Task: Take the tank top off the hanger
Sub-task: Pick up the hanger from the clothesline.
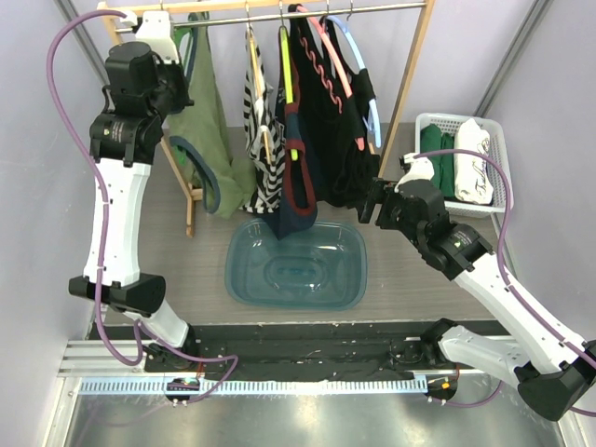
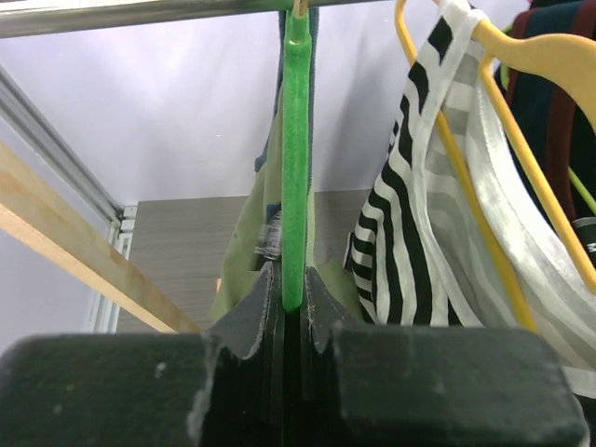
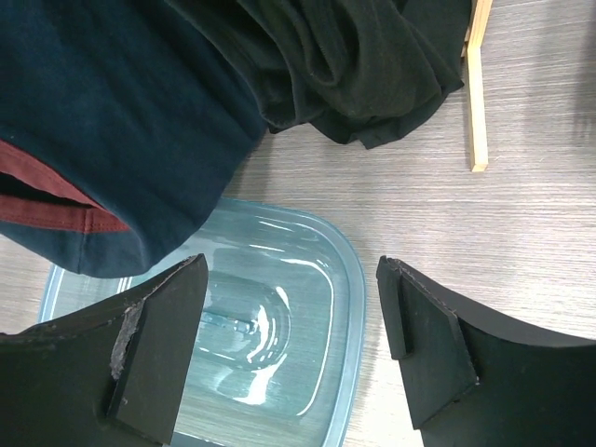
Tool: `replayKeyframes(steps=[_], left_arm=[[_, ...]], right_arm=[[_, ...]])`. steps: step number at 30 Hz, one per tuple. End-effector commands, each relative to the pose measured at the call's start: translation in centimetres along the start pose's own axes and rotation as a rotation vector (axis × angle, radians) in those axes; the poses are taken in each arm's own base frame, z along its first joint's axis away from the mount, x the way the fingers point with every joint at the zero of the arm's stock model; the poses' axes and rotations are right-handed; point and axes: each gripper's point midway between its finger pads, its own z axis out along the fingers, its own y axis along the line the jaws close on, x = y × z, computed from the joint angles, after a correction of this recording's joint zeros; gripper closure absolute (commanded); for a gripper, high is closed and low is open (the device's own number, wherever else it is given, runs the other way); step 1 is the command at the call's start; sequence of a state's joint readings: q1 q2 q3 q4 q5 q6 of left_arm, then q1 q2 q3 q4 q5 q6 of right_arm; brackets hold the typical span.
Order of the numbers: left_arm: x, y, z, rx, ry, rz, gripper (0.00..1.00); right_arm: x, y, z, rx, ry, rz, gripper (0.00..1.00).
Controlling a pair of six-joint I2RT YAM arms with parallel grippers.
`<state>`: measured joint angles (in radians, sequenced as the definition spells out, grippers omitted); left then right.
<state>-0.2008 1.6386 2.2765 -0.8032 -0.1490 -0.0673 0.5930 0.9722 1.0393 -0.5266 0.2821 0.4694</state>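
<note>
With the left pincer (image 2: 293,312) pinching the green hanger (image 2: 295,140), whose olive tank top (image 1: 209,121) hangs at the rail's (image 1: 279,14) left end, the hold seems secured; next the left pincer probably must lift the hanger off the rail, while the spread, empty right pincer (image 3: 289,345) stays where it is.

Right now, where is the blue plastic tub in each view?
Top external: blue tub centre, on the table.
Left wrist: not in it.
Right wrist: tub lower left, beyond the open right claw.
Shared landmark: navy top with red trim, hanging over the tub.
</note>
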Motion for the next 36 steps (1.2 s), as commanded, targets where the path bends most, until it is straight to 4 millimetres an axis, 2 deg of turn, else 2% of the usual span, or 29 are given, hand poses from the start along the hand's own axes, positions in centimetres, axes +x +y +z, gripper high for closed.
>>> replayKeyframes(steps=[1, 6, 7, 9, 10, 11, 13, 15, 17, 18, 20, 21, 23, 24, 25, 27, 28, 32, 36], left_arm=[[-6.5, -0.9, -4.0, 0.083, -0.233, 0.0, 1.0], [-2.0, -1.6, -5.4, 0.146, -0.107, 0.055, 1.0], [-0.1, -2.2, -5.2, 0.18, -0.056, 0.06, 0.99], [1.6, -2.1, -6.4, 0.193, -0.016, 0.096, 0.98], [4.0, -2.2, -6.1, 0.201, 0.043, 0.101, 0.98], [4.2, -2.0, -7.2, 0.201, 0.039, 0.101, 0.99], [6.2, -2.1, -7.8, 0.216, 0.081, 0.105, 1.0], [6.4, -2.2, -9.3, 0.236, 0.089, 0.103, 1.0], [5.6, -2.6, -10.9, 0.266, 0.072, 0.095, 1.0], [3.7, -2.6, -12.4, 0.275, 0.02, 0.097, 1.0], [1.8, -2.9, -14.2, 0.309, -0.036, 0.11, 1.0], [-0.5, -2.9, -16.0, 0.32, -0.11, 0.123, 1.0], [-3.1, -3.3, -18.3, 0.358, -0.214, 0.137, 1.0], [-4.7, -3.4, -20.6, 0.379, -0.288, 0.151, 1.0], [-6.2, -3.5, -22.0, 0.392, -0.362, 0.178, 1.0], [-7.5, -4.3, -24.6, 0.452, -0.453, 0.198, 1.0], [-8.8, -4.3, -26.9, 0.462, -0.53, 0.193, 1.0], [-10.6, -4.6, -31.0, 0.506, -0.617, 0.171, 1.0], [-11.1, -5.2, -34.4, 0.568, -0.684, 0.203, 1.0]], right_arm=[[-1.6, 0.8, -0.7, -0.04, -0.06, 0.027, 0.18], [-1.8, 0.7, -0.8, -0.03, -0.062, 0.023, 0.18], [-1.7, 0.7, -0.8, -0.028, -0.057, 0.023, 0.19], [-2.0, 0.7, -0.8, -0.022, -0.058, 0.028, 0.19], [-1.8, 0.7, -0.8, -0.019, -0.051, 0.029, 0.18], [-1.8, 0.8, -0.8, -0.022, -0.05, 0.03, 0.18], [-1.8, 0.8, -0.9, -0.029, -0.049, 0.034, 0.18], [-1.6, 0.9, -1.0, -0.034, -0.043, 0.035, 0.18], [-1.6, 0.9, -1.1, -0.038, -0.04, 0.033, 0.18], [-1.6, 0.9, -1.1, -0.038, -0.04, 0.029, 0.18], [-1.7, 1.0, -1.2, -0.04, -0.037, 0.025, 0.19], [-1.7, 1.1, -1.1, -0.042, -0.034, 0.023, 0.19], [-1.9, 1.1, -1.2, -0.043, -0.037, 0.023, 0.19], [-1.8, 1.2, -1.2, -0.046, -0.033, 0.022, 0.19], [-1.7, 1.3, -1.1, -0.049, -0.032, 0.025, 0.19], [-1.7, 1.4, -1.1, -0.054, -0.032, 0.027, 0.19], [-1.7, 1.4, -1.1, -0.056, -0.03, 0.027, 0.19], [-1.9, 1.6, -1.2, -0.065, -0.032, 0.025, 0.19], [-2.2, 1.6, -1.5, -0.068, -0.039, 0.016, 0.18]])
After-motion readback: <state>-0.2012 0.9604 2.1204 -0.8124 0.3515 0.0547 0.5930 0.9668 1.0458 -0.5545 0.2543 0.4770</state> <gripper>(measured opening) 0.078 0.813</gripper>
